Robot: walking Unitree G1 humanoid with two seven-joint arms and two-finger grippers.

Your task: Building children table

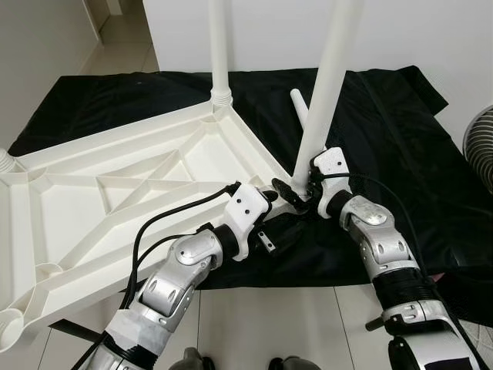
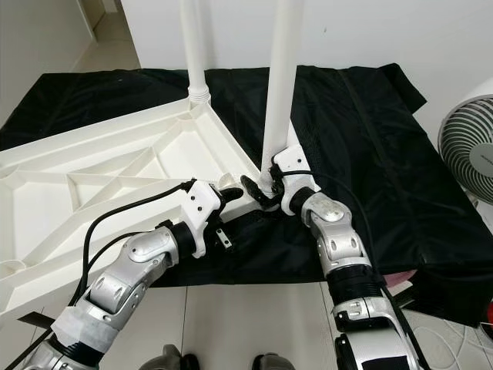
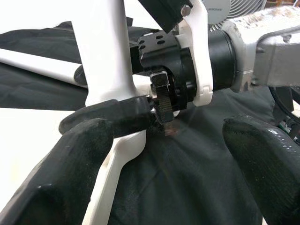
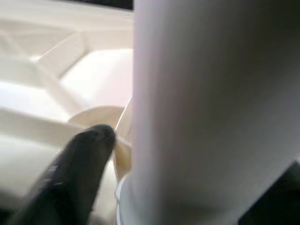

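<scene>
Black cloth (image 1: 400, 154) is spread over a work table, and on it lies a white plastic table top (image 1: 115, 200), turned upside down so that its ribs show. One long white round leg (image 1: 219, 46) stands upright in the far corner socket. A second white leg (image 1: 327, 85) stands a little tilted at the near corner, and the right gripper (image 1: 296, 193) is clamped on its lower end. The left gripper (image 1: 269, 223) is just beside this corner, with its fingers (image 3: 70, 173) apart. A third white leg (image 1: 299, 106) lies on the cloth behind. A white fan (image 2: 470, 154) stands at the right.
</scene>
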